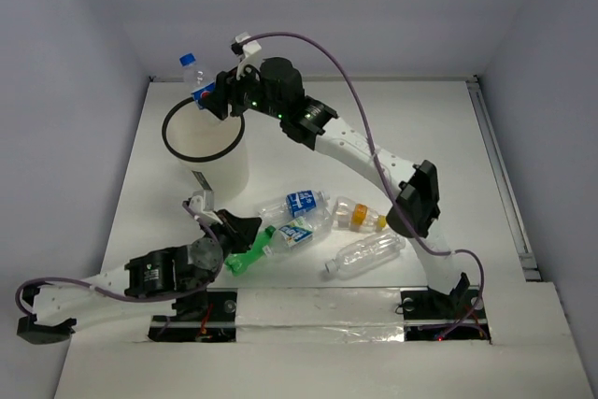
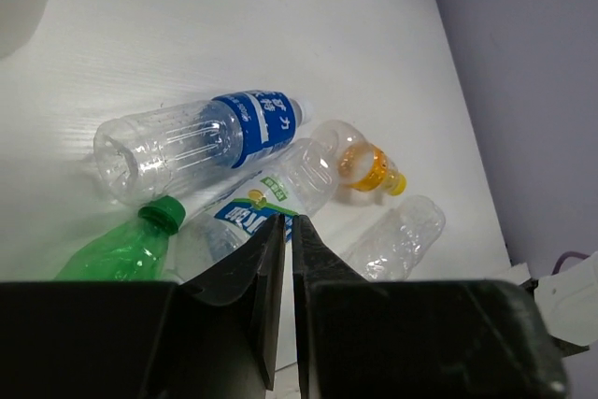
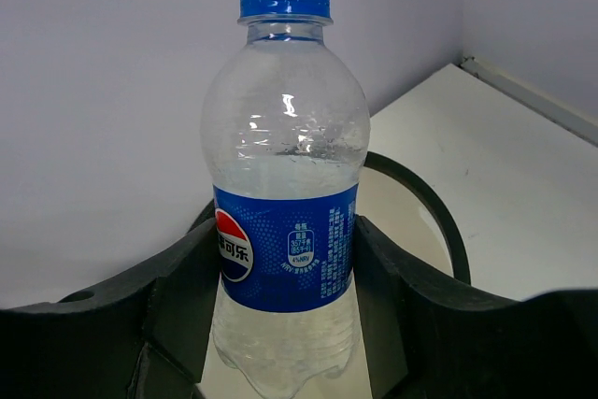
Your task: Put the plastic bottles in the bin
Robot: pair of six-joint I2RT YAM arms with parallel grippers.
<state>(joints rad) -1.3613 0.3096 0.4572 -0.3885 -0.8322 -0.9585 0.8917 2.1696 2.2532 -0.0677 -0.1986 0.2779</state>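
6 bottles, 1 bin [image 1: 227, 171]. Right gripper [image 1: 209, 97] clamped on upright blue-capped bottle [image 3: 285, 137] above the bin's far rim. Five loose bottles [image 1: 297, 203] lie front-right of the bin. Left gripper [image 2: 288, 223] fingers together, empty, over them.

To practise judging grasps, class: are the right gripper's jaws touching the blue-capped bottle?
Touching. The right wrist view shows the right gripper with both jaws pressed against the blue-capped bottle at its label, no gap on either side.

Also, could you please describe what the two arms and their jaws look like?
Both the left arm and right arm have white tubular links and black joint housings. A purple cable trails along each. The jaws are black and wedge-shaped; green lights glow near the right wrist.
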